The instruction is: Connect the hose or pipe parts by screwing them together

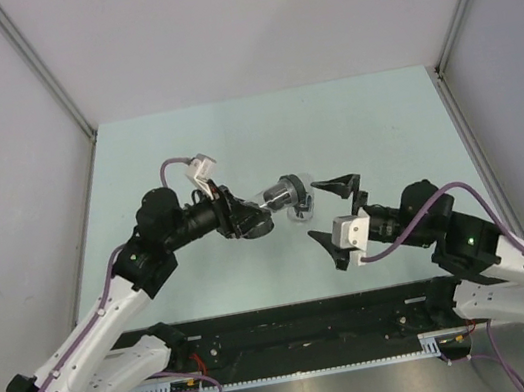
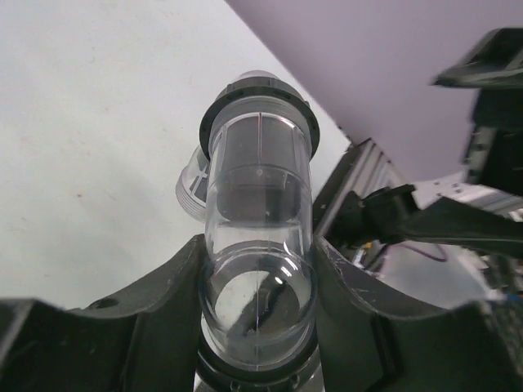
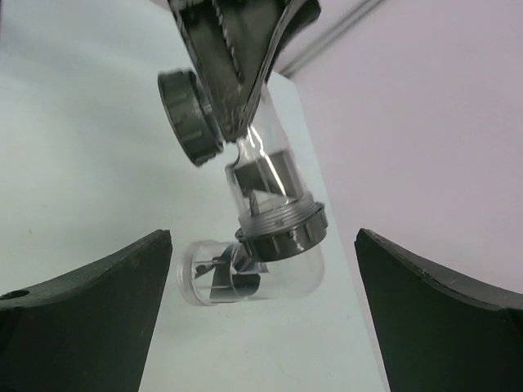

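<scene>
Pale green bench [image 1: 230,130], grey-walled enclosure.

- Clear tube fitting [image 2: 257,204]: one. It is raised off the bench and clamped across its body by the left end effector [image 1: 257,215].
- Dark rings on the tube: two, an end ring [image 3: 188,114] and a threaded collar [image 3: 282,229].
- Short clear fitting [image 3: 237,273]: one, hanging at an angle from the threaded collar.
- Right end effector [image 1: 324,210]: one, jaws wide apart, empty, near the joint.

Status: the parts appear engaged. Tightness cannot be told, and final turns are probably left.
</scene>
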You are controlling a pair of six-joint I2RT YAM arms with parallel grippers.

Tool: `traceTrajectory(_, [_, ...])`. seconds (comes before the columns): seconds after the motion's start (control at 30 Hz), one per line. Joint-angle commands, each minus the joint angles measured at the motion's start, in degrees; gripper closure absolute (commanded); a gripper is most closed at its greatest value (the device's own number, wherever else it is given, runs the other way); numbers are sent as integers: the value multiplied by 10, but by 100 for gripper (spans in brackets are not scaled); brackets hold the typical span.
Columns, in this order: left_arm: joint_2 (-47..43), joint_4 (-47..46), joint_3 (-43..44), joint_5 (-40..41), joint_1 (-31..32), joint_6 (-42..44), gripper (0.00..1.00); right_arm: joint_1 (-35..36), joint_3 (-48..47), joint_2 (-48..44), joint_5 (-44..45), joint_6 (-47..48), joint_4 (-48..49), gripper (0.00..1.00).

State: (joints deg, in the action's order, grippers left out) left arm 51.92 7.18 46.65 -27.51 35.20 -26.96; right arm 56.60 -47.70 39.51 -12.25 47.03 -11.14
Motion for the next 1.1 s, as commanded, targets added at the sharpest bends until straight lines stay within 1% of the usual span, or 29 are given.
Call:
traceTrajectory(0.0, [-30, -19, 39, -21, -3, -121, 100, 20, 13, 21, 92, 54, 31, 1])
traceTrajectory(0.17, [-37, -5, 35, -41, -5, -165, 100, 42, 31, 35, 139, 74, 75, 0])
traceTrajectory(0.23, [-36, 3, 35, -56, -5, -169, 100, 55, 31, 42, 157, 83, 81, 1])
traceTrajectory(0.33, [-39, 20, 34, -55, -7, -179, 100, 72, 31, 57, 193, 100, 82, 1])
traceTrajectory(0.53, [-47, 28, 37, -64, -7, -184, 100, 91, 31, 74, 232, 120, 89, 3])
traceTrajectory(0.83, [-49, 32, 33, -83, -8, -187, 100, 92, 31, 88, 213, 122, 91, 9])
traceTrajectory(1.07, [-48, 32, 32, -98, -8, -187, 100, 77, 31, 100, 184, 113, 95, 12])
